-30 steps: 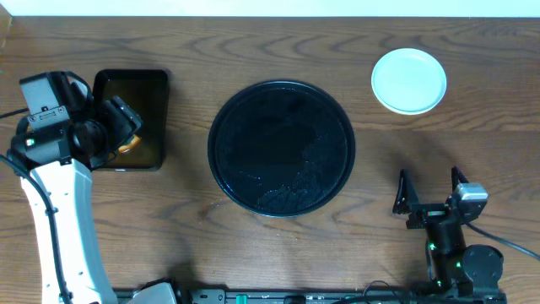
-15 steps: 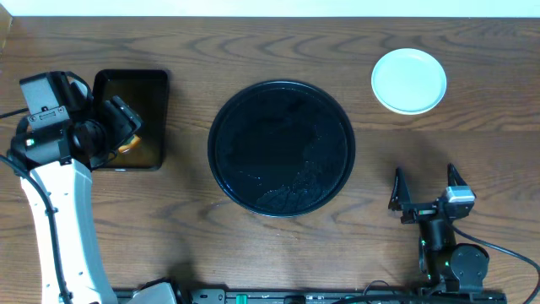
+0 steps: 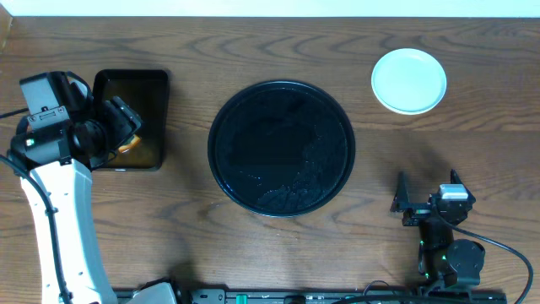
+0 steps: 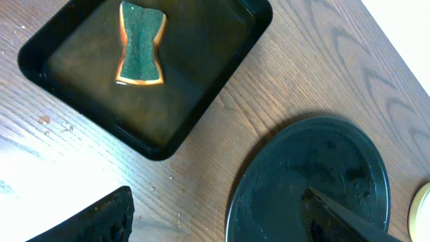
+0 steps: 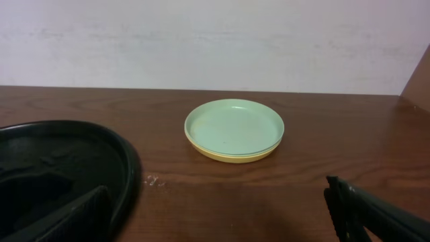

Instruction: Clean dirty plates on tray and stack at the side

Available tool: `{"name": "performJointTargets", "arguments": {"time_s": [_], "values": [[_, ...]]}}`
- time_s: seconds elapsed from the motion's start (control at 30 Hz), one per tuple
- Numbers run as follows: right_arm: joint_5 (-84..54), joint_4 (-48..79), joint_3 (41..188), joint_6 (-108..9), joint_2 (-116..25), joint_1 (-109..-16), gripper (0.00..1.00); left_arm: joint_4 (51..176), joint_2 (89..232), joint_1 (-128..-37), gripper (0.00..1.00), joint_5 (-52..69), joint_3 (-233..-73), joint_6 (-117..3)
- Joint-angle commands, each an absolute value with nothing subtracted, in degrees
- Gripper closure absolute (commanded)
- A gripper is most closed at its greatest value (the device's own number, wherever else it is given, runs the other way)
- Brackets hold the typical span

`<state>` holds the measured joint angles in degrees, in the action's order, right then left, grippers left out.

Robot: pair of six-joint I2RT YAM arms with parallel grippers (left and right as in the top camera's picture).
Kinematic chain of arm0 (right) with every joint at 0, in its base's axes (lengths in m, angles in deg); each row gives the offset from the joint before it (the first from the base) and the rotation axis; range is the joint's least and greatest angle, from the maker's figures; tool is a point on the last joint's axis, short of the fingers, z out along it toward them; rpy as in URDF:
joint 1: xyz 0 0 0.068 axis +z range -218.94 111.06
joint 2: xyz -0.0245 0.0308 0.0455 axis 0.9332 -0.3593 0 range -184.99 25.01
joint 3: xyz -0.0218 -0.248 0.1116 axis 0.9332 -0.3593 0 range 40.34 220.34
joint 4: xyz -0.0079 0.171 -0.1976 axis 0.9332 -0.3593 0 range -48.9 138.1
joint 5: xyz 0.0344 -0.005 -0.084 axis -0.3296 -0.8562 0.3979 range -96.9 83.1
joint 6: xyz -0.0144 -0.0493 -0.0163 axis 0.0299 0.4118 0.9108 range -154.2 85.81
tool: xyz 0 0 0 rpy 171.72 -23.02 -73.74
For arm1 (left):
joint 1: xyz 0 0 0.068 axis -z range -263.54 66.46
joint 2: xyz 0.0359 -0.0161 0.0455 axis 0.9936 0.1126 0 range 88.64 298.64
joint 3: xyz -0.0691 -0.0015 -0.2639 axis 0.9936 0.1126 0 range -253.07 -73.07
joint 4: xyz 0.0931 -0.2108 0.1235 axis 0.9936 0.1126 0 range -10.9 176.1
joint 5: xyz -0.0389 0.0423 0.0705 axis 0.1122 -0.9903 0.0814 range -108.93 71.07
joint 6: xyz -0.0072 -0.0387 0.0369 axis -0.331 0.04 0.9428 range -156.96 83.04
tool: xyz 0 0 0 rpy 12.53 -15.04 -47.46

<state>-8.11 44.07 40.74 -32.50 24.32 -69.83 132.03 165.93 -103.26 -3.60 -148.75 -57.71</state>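
Observation:
The plates (image 3: 409,80) sit stacked at the back right of the table, a mint one on top of a yellow one (image 5: 234,131). The round black tray (image 3: 282,148) lies in the middle, wet and holding no plates (image 4: 309,181). My left gripper (image 4: 218,218) hangs open over the rectangular tray, holding nothing. My right gripper (image 3: 429,192) stands open low near the front right, holding nothing, with the plate stack well beyond it (image 5: 218,215).
A rectangular black tray (image 3: 131,118) at the left holds a green sponge (image 4: 140,44) with orange edges in shallow water. Water drops dot the wood by it. The left arm's white link (image 3: 63,228) runs along the left edge.
The right gripper has drawn back slightly toward the front edge and settled lower. The left arm and the plates have not moved.

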Motion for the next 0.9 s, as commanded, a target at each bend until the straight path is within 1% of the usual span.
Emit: {"name": "performJointTargets", "arguments": {"time_s": [0.0,0.7,0.87], "values": [[-7.15,43.76,40.66,-31.54,24.69,-70.46,0.01,132.23,166.11,-103.46,0.21,-3.10,-149.15,-57.34],[-7.15,43.78,40.66,-31.54,24.69,-70.46,0.01,132.23,166.11,-103.46,0.21,-3.58,-149.15,-57.10],[-7.15,43.78,40.66,-31.54,24.69,-70.46,0.01,132.75,166.11,-103.46,0.21,-6.96,-149.15,-57.12]]}}
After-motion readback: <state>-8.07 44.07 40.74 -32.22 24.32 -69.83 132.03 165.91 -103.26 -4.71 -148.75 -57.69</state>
